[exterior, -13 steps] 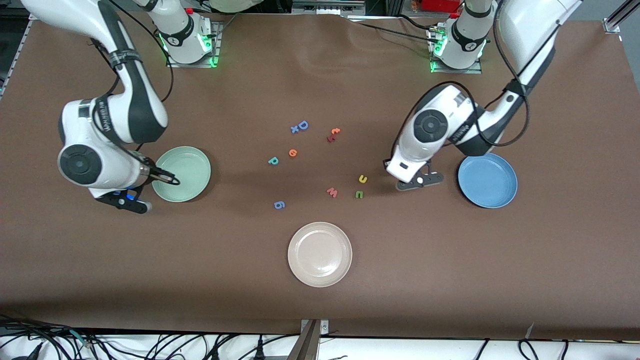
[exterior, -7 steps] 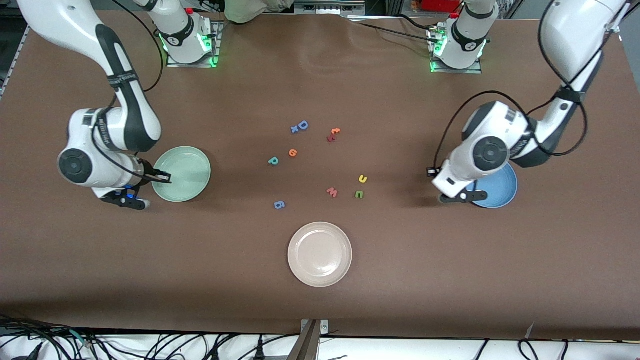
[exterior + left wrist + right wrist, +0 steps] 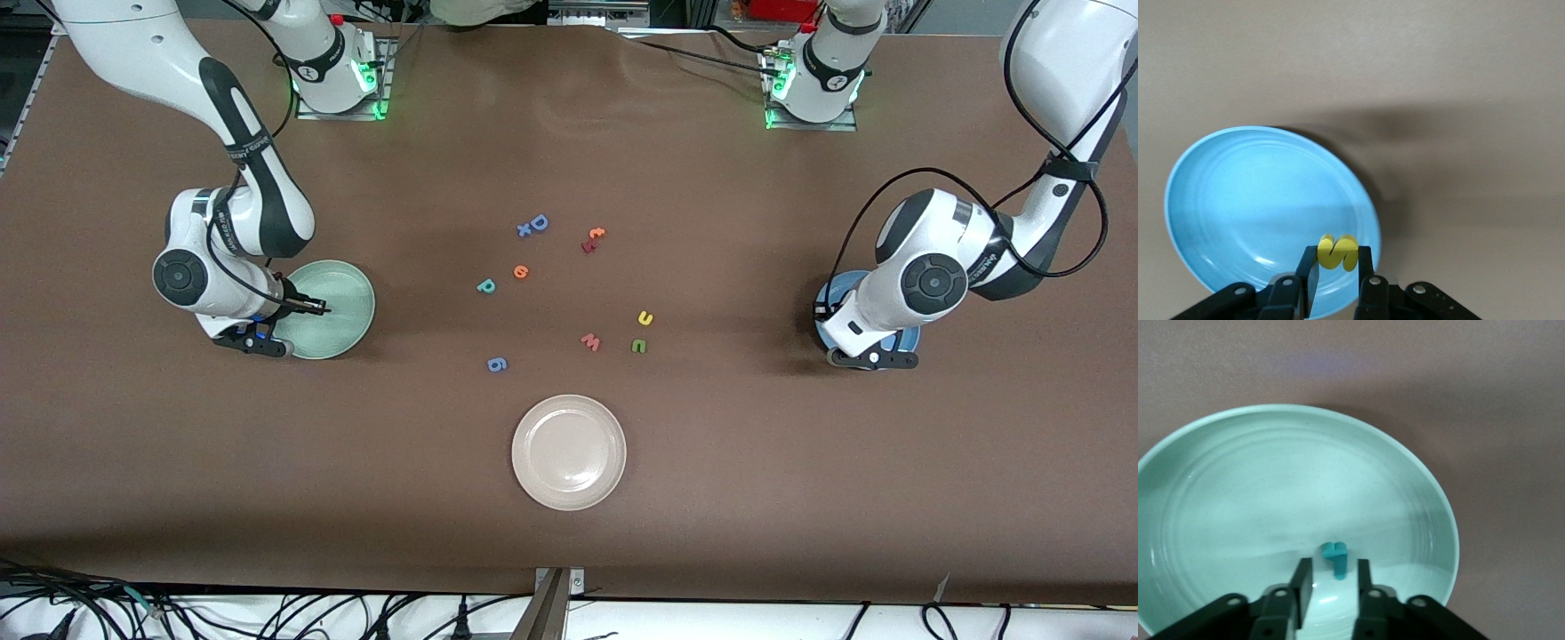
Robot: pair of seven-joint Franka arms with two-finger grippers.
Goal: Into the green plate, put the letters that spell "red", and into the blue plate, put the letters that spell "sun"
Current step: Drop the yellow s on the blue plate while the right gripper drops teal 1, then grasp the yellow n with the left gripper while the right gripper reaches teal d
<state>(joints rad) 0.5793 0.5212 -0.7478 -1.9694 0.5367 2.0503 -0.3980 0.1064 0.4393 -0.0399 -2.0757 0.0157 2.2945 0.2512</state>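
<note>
Left wrist view shows the left gripper (image 3: 1338,267) pinching the yellow s (image 3: 1338,252) just above the blue plate (image 3: 1238,200), near its rim; let go there and it may bounce out onto the table (image 3: 800,489). The right gripper (image 3: 1331,583) hangs over the green plate (image 3: 1238,487), fingers (image 3: 1300,577) slightly apart, with the teal r (image 3: 1335,555) loose between them; foam may cling to a pad. The u (image 3: 645,317), n (image 3: 638,346), e (image 3: 521,271) and d (image 3: 485,285) wait on the table, well apart from both grippers.
</note>
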